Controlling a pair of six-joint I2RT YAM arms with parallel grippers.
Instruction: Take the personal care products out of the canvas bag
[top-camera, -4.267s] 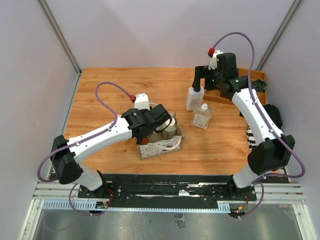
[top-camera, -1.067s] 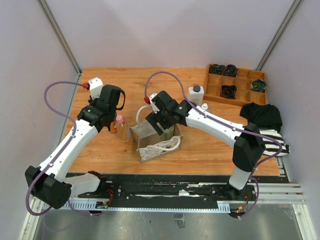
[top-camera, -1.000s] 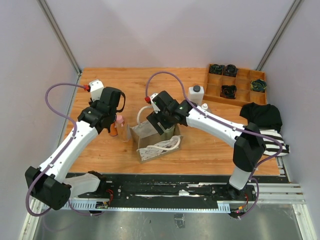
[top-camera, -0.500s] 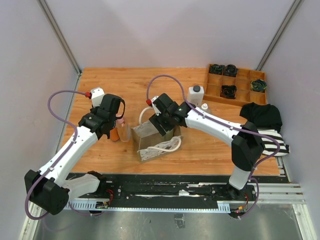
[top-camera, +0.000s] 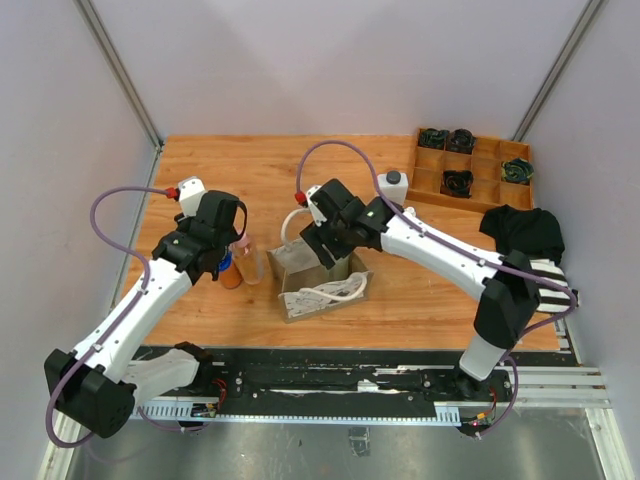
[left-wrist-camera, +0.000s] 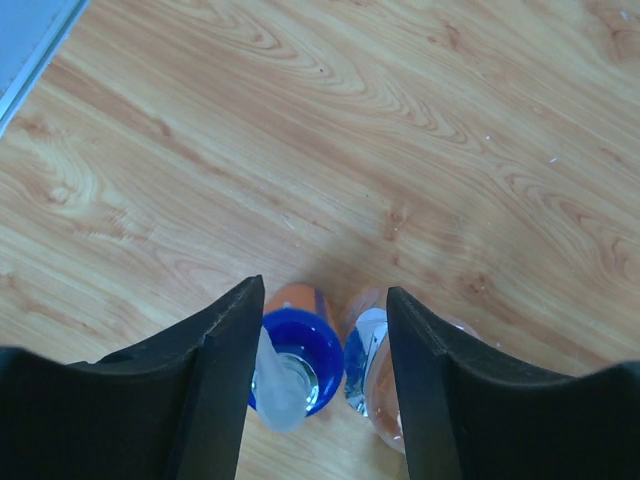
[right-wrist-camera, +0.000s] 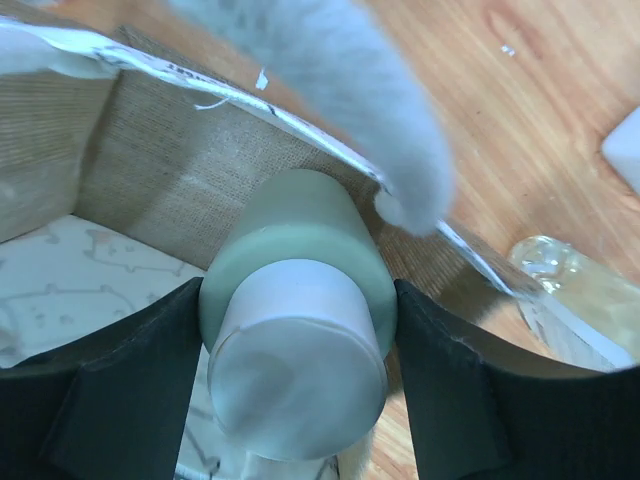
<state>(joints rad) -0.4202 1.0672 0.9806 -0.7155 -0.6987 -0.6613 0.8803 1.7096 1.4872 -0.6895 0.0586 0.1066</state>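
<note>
My right arm stretches left, its pincer (right-wrist-camera: 297, 300) clenched on a green jar (right-wrist-camera: 290, 250), with the bag (right-wrist-camera: 150, 170) beneath. My left pincer (left-wrist-camera: 325, 300) points down, released, straddling a blue-capped bottle (left-wrist-camera: 297, 362).

A lab test cell: plain enclosure walls (top-camera: 330, 60), aluminium rail (top-camera: 590, 385), wooden table (top-camera: 250, 170).

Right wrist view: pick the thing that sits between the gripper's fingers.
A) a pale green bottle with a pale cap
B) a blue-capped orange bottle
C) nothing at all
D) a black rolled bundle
A: the right gripper has a finger against each side of the pale green bottle, just above the open canvas bag.
</note>
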